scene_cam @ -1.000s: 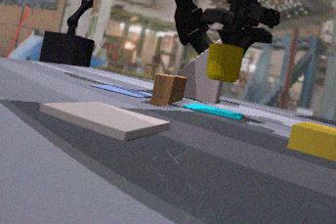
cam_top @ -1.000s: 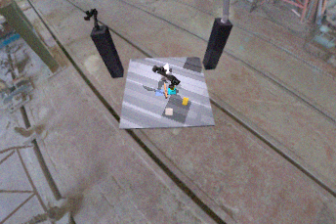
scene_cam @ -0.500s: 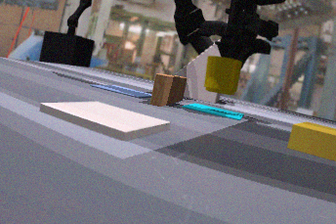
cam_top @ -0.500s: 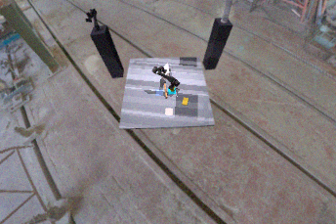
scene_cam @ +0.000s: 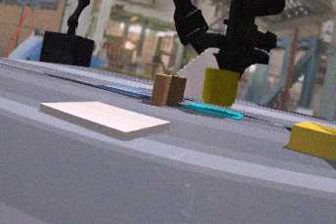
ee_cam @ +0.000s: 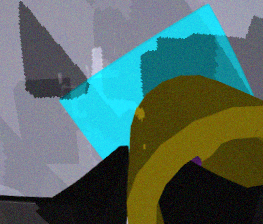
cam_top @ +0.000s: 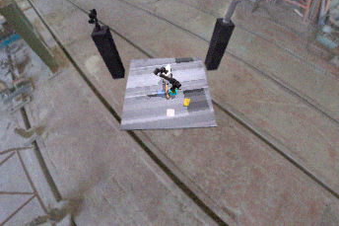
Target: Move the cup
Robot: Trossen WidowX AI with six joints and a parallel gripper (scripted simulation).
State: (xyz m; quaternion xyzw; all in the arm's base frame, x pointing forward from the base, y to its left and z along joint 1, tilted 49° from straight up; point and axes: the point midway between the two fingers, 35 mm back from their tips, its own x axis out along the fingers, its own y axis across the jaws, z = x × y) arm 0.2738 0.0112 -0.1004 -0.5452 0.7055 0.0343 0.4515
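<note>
One gripper (scene_cam: pixel 230 67), jaws clamped on cup (scene_cam: pixel 221 86) rim | cup hangs upright below jaws, just above cyan pad (scene_cam: pixel 213 111) | you've only a short straight drop left; keep it level.

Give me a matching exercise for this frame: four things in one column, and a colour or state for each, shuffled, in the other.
Things:
1. cup
2. pad under the cup
3. block beside the cup
4. flat slab in the foreground

States:
a. brown, resting on the table
b. yellow, gripped at its rim by the gripper
c. pale pinkish-white, lying flat
d. cyan, thin and flat

Pairs: 1-b, 2-d, 3-a, 4-c
</note>
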